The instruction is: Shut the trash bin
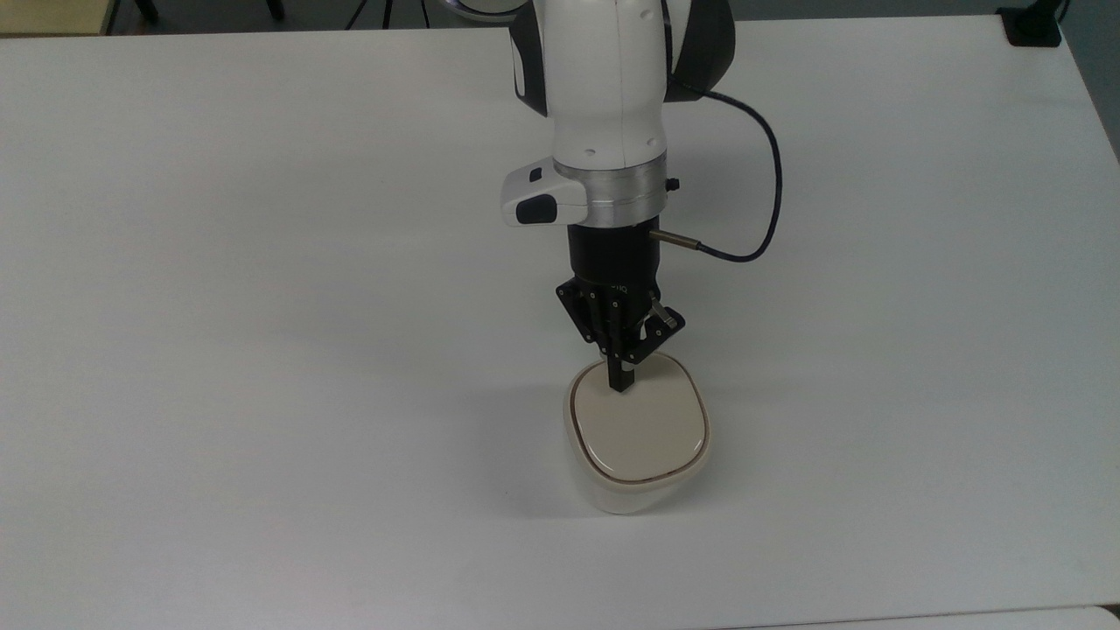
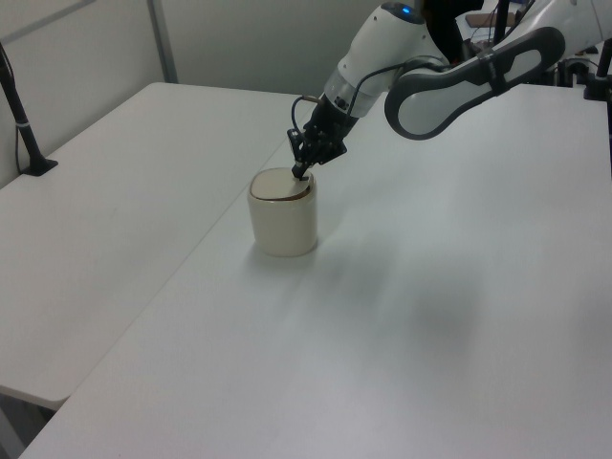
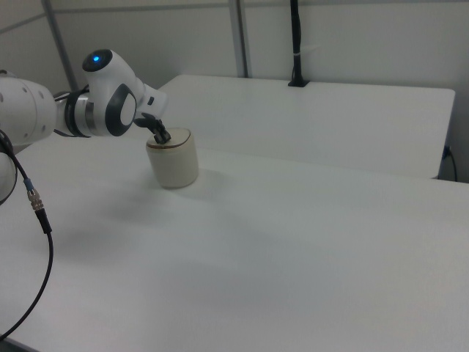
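One bin: small cream-white rounded-square plastic trash bin (image 1: 636, 477) stands low and centre in the top view, on the white table (image 1: 262, 306).
Lid: flat beige hinged lid (image 1: 637, 429) is almost shut, still slightly raised at the gripper's side, thin dark seam around it.
Gripper: black two-finger gripper (image 1: 621, 385) has its fingers pressed together, tip touching the lid's upper edge in the top view.
Around: black cable (image 1: 763, 219) loops right of the wrist; black post (image 2: 21, 120) stands at the left view's left edge.
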Tool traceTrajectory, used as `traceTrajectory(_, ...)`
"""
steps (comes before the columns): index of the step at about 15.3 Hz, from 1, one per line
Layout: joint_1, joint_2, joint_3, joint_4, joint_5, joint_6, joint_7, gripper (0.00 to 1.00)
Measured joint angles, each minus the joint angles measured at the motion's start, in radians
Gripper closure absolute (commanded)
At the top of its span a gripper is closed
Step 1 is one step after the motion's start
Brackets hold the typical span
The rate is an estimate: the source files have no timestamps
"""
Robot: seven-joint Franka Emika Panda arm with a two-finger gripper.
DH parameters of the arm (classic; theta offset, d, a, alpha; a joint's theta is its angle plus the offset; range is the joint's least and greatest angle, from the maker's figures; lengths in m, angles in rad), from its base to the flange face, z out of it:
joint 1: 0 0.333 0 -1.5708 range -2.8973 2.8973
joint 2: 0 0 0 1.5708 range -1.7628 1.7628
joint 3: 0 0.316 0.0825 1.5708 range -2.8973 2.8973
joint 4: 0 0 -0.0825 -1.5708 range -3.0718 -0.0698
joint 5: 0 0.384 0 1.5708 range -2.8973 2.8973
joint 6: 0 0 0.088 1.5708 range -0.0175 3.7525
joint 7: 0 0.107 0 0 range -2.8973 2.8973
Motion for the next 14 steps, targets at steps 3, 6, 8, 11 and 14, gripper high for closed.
traceTrajectory(3, -0.002, -0.001, 0.001, -0.017, -0.002, 0.000, -0.017, 1.00)
traceTrajectory(6, -0.001, -0.007, 0.003, -0.026, -0.024, 0.000, -0.040, 1.00)
traceTrajectory(8, -0.001, -0.008, 0.004, -0.028, -0.036, 0.000, -0.042, 1.00)
traceTrajectory(11, -0.001, -0.020, 0.004, -0.030, -0.035, -0.024, -0.043, 0.61)
traceTrajectory(14, -0.003, -0.083, 0.004, -0.027, -0.024, -0.127, -0.043, 0.01)
